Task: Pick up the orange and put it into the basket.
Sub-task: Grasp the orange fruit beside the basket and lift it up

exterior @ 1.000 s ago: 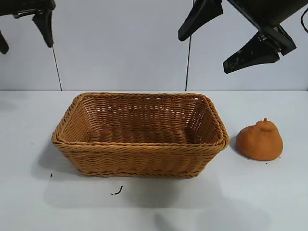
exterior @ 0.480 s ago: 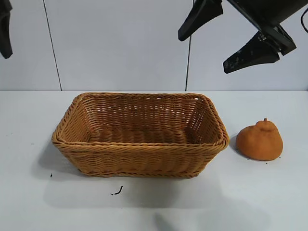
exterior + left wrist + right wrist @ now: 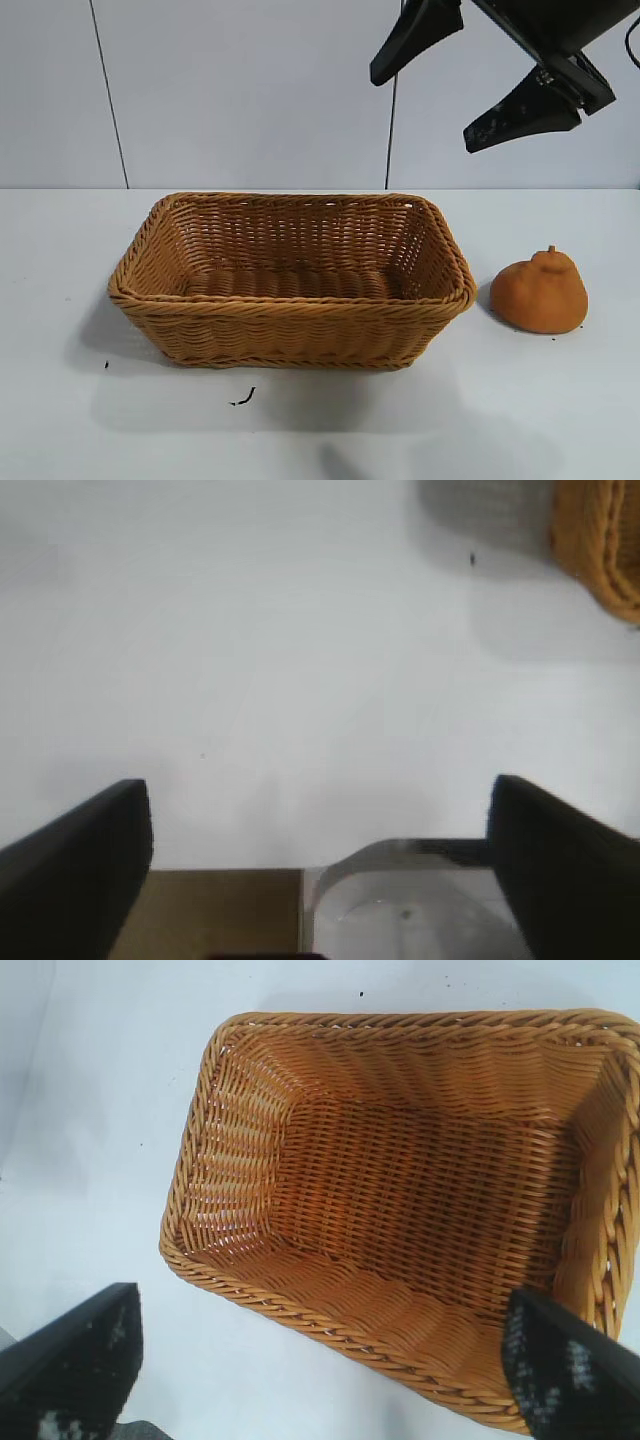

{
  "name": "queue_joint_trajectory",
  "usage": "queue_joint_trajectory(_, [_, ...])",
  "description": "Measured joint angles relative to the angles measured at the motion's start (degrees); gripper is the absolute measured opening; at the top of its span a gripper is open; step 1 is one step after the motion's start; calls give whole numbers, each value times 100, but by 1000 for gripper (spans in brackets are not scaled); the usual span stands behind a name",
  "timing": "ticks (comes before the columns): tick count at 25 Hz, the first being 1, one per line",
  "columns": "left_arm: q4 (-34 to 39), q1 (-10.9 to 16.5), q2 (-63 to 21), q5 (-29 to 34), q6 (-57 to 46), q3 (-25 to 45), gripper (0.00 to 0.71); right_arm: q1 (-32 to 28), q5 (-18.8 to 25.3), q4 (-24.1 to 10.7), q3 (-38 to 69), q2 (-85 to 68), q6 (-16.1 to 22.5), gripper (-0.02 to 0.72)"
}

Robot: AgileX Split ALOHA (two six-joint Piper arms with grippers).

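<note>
The tan wicker basket [image 3: 290,305] stands empty in the middle of the white table. The orange [image 3: 540,292], lumpy with a small stem knob, rests on the table just right of the basket, apart from it. My right gripper [image 3: 422,110] hangs open high above the basket's right end and the orange, holding nothing. In the right wrist view the same gripper [image 3: 322,1300] looks down into the basket [image 3: 400,1025]; the orange is out of that view. My left gripper [image 3: 318,790] is open over bare table, with a corner of the basket [image 3: 600,540] farther off. The exterior view does not show it.
A small black scrap [image 3: 243,398] and a dark speck [image 3: 106,364] lie on the table in front of the basket. A grey panelled wall stands behind. Below the left gripper are a brown surface and a silver metal base [image 3: 420,910].
The left gripper has moved off to the left and out of the exterior view. The right arm, the basket and the orange have stayed where they were.
</note>
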Motion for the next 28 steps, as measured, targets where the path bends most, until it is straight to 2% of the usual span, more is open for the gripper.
queue_joint_trajectory(4, [39, 0, -1467, -30, 11, 922, 651, 0, 0, 0, 0, 0, 0, 696])
queue_joint_trajectory(7, [39, 0, -2553, -374, 15, 1533, 651, 0, 0, 0, 0, 0, 0, 696])
queue_joint_trajectory(12, [39, 0, -4224, -933, 15, 2276, 651, 0, 0, 0, 0, 0, 0, 696])
queue_joint_trajectory(14, [39, 0, -4766, -899, 15, 2464, 651, 0, 0, 0, 0, 0, 0, 696])
queue_joint_trajectory(25, [16, 0, -6396, -864, 15, 2555, 650, 0, 22, 0, 0, 0, 0, 696])
queue_joint_trajectory(28, [16, 0, -6417, -864, 15, 2555, 650, 0, 74, -227, -122, 0, 0, 696])
